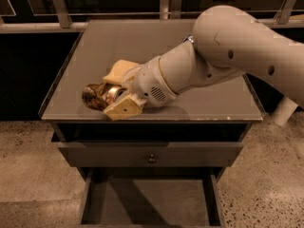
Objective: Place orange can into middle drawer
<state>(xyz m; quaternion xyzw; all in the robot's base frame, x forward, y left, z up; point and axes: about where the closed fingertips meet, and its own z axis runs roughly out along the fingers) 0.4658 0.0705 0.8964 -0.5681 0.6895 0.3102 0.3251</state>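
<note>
One can in hand: my gripper (110, 90) is clamped on the orange can (94, 97), with a tan finger (124, 107) on its near side and another on its far side. The can lies sideways, pointing left. It's at the near left part of the cabinet top (142, 42), by the front edge; resting or lifted, can't tell. The middle drawer (152, 203) is pulled open, below and nearer. The drawer front (109, 153) above it, with a round knob (151, 158), is closed.
</note>
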